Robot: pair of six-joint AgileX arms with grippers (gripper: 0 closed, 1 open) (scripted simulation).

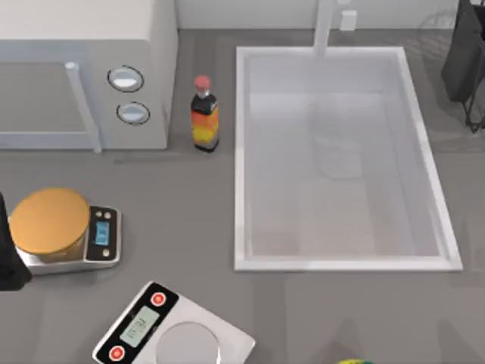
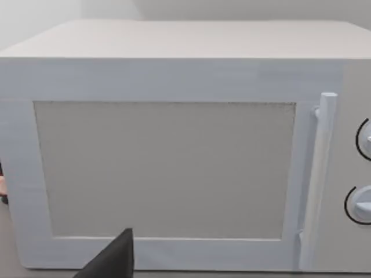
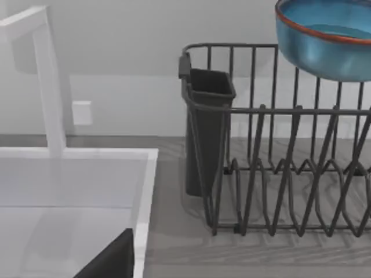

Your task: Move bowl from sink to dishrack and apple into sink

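Note:
The white sink [image 1: 239, 152] lies in the middle of the table with nothing in its basin. In the right wrist view the glossy blue bowl [image 3: 324, 49] with a reddish rim sits high over the dark wire dishrack [image 3: 261, 110], beside the sink's rim [image 3: 145, 174]. I cannot tell whether the bowl rests on the wires or hangs above them. A dark edge of my right gripper [image 3: 113, 260] shows well apart from the bowl. My right arm [image 1: 464, 53] is by the sink's right rim, facing the rack. The apple is out of view.
My left arm [image 1: 9, 258] is parked at the left edge, facing the microwave [image 2: 174, 168]. A sauce bottle [image 1: 204, 115] stands between the microwave [image 1: 83, 68] and the sink. A scale carries an orange disc [image 1: 49, 220]; a second scale [image 1: 174, 334] and a yellow-green thing [image 1: 352, 362] lie in front.

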